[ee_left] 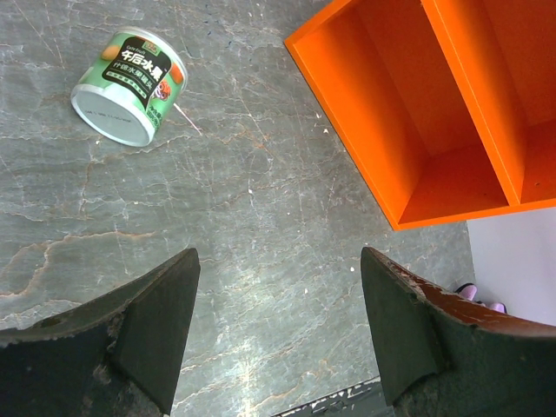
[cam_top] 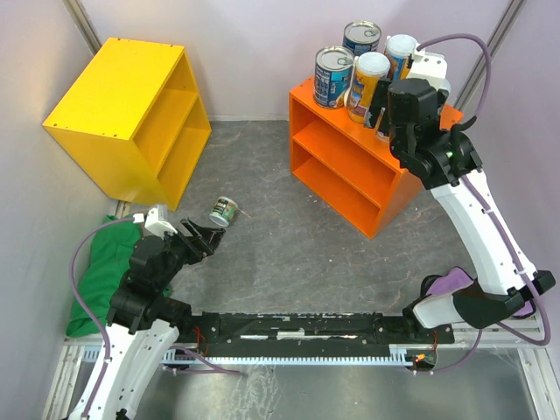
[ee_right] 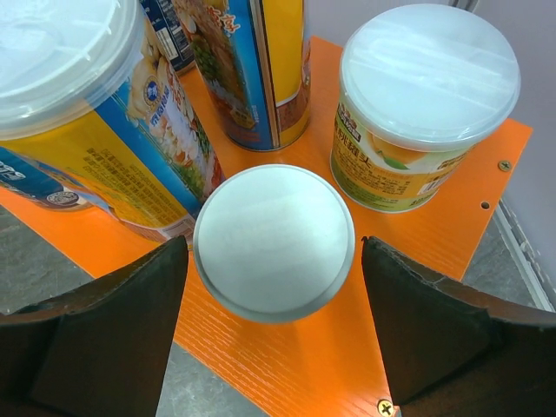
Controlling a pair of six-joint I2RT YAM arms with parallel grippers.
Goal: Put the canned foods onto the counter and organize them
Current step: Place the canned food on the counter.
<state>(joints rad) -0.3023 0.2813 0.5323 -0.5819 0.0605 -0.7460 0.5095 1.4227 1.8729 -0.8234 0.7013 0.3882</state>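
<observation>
Right claw (ee_right: 274,256) spread astride short can (ee_right: 274,230), tucked among neighbours (ee_right: 426,95) on counter (ee_right: 287,369) to save room; left claw (ee_left: 278,256) spread toward toppled can (ee_left: 129,85)

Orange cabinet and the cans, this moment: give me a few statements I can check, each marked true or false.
1. A green-labelled can lies on its side on the table, away from the orange cabinet. True.
2. The left tool grips that can. False: it is open and empty, and the can lies apart, ahead of it.
3. The right tool has its fingers on either side of a pale-lidded can standing on the cabinet's top. True.
4. The cabinet's inner compartments hold cans. False: what shows of them holds none; the cans stand on its top.
</observation>
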